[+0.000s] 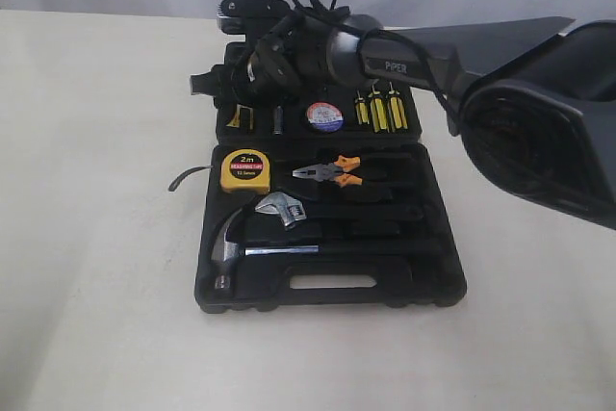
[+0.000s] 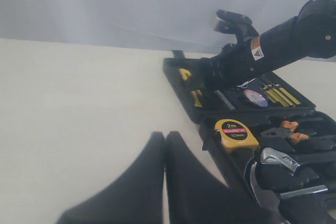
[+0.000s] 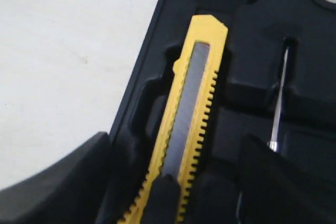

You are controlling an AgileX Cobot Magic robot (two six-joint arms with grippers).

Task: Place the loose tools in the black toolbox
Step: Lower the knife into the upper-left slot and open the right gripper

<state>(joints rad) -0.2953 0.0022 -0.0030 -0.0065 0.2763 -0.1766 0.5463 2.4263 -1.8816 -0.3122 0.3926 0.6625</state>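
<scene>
The black toolbox [image 1: 423, 286] lies open on the white table [image 1: 96, 238], with one half near and the other half far. The right arm reaches in from the right, across the far half to its left end. There the right gripper [image 3: 176, 142] hangs over the yellow-black utility knife [image 3: 194, 103]. Its jaws stand wide, one finger on each side of the knife, and neither finger visibly touches it. The knife lies flat in its moulded slot at the left end of the far half. A thin metal rod [image 3: 278, 103] sits in a narrow slot just beside it.

To the right of the rod in the same half is the black tape roll with blue-white label [image 1: 324, 116]. The three yellow-handled screwdrivers [image 1: 378, 110] stand further right.

In the near half, the yellow tape measure [image 1: 244, 170] sits in the far-left corner. The pliers with orange-black handles [image 1: 327, 173] lie just to its right, with the handles pointing right. Nearer than these are the wrench [image 1: 281, 209] and the hammer [image 1: 236, 247]. The hammer's head is at the left, and its shaft runs right along the near side.

The left gripper [image 2: 164, 136] is well off to the left of the toolbox, above bare table. Its two black fingers [image 2: 136, 182] are pressed together with nothing between them.
</scene>
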